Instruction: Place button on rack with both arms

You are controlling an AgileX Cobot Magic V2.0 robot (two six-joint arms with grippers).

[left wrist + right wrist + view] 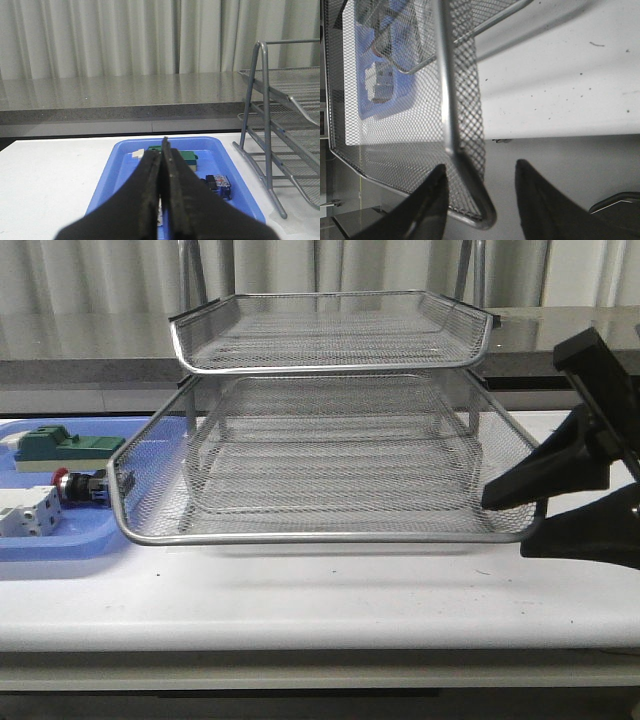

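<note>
in the front view, the rack (330,450) is standing on the white table (300,600), its lower tier pulled forward toward the camera and the upper tier sitting higher and further back. a blue tray (60,540) is lying to the left of it, partly behind the mesh. the button (78,487) is lying on its side in that tray, red cap to the left, between a green block (65,445) behind it and a white-grey block (28,512) in front. the right tool (528,512) is reaching in from the right edge, its fingers spread above and below the front right corner of the lower tier.

in the left wrist view, the left tool (163,170) is hovering over the blue tray (120,170) with its fingers pressed together and nothing between them. the button (218,183) is showing just beside them, the green block (186,156) further back, and the rack (280,125) standing at one side.

in the right wrist view, the right tool (480,192) is standing apart, with the rack's (452,90) corner rim lying between its fingers; whether they are touching it is unclear.
</note>
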